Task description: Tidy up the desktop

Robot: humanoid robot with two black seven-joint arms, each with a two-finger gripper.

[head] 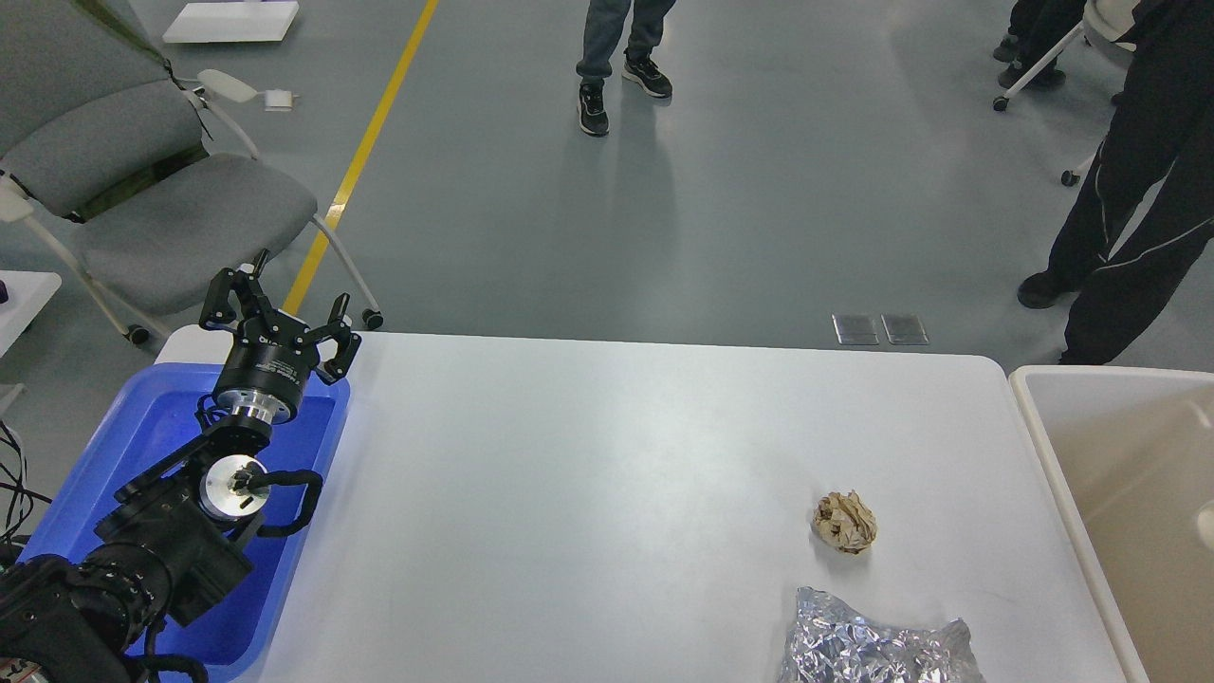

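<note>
The white desktop [588, 474] fills the middle of the head view. A crumpled brown paper ball [844, 521] lies on its right part. A crumpled sheet of silver foil [877, 647] lies at the front edge just below the ball. My left gripper [278, 305] is open and empty, raised over the far end of the blue tray [85, 493] at the desktop's left side, far from both pieces of litter. My right arm and gripper are out of view.
A beige bin [1119, 493] stands against the desktop's right edge. A grey chair [142, 190] stands behind the far left corner. People stand on the grey floor beyond the table, one at the far right close to the bin [1138, 190].
</note>
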